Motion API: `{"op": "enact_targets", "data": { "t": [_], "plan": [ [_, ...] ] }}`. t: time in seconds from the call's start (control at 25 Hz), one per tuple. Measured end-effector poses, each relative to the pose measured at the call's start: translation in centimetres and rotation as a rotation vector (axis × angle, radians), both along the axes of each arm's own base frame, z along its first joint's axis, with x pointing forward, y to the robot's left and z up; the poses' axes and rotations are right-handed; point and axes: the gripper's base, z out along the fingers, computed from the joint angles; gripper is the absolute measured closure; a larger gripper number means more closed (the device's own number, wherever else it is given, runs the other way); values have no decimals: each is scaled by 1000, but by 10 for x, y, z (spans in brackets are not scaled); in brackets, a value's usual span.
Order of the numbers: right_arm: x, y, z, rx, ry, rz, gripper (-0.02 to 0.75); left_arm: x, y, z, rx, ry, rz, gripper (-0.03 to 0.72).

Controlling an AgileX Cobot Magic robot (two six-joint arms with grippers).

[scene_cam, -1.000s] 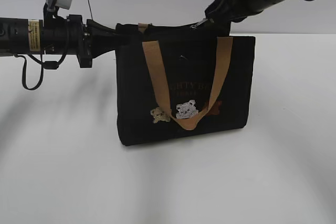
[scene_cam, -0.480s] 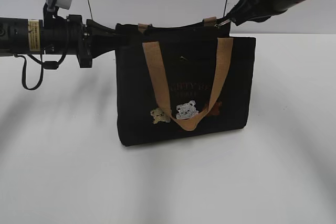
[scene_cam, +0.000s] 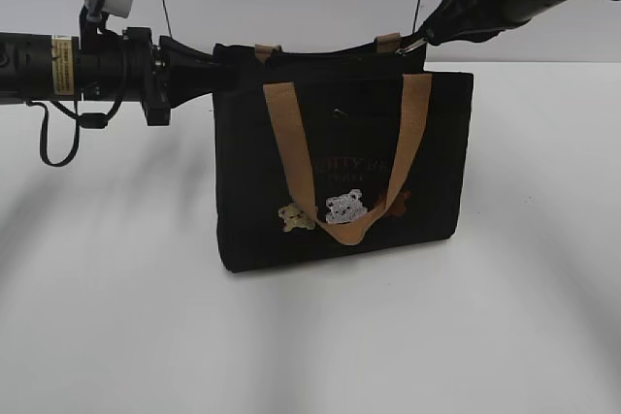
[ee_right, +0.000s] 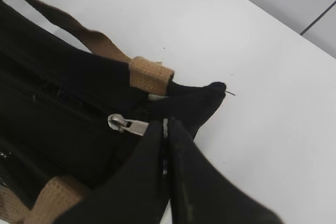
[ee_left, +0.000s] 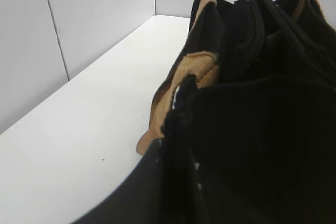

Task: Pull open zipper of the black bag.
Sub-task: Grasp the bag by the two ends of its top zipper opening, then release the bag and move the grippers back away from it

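Right gripper point(ee_right: 164, 145): fingers pressed together, pinched on the silvery pull tab point(ee_right: 127, 125) at the bag's right end.
Left gripper point(scene_cam: 215, 63): clamped on the top left edge of the black bag point(scene_cam: 340, 167), jaws nearly together on the fabric.
Zipper point(ee_right: 63, 100): dark line along the top rim, slider at the far right end.
Bag: upright on the white table point(scene_cam: 310, 336), tan handles point(scene_cam: 344, 162) draped over its front.
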Motion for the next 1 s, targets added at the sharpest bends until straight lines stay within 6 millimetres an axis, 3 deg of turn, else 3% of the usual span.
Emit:
{"op": "enact_targets", "data": {
  "t": [0.08,0.28,0.4,0.68,0.84,1.0],
  "plan": [
    [-1,0,0,1,5,1,698,0,0,0,-1,0,-2,620],
    [-5,-1,9,7,-17,2,508,-1,0,1,-8,9,-8,497],
    [-10,-2,19,14,-39,4,448,-4,0,11,-1,22,-6,443],
    [-23,-4,30,12,-6,33,433,-9,13,42,229,126,189,421],
    [-27,-4,33,12,1,40,433,-3,29,58,260,203,455,419],
    [-30,-4,30,3,44,55,433,8,46,57,205,319,750,382]
  ]
}}
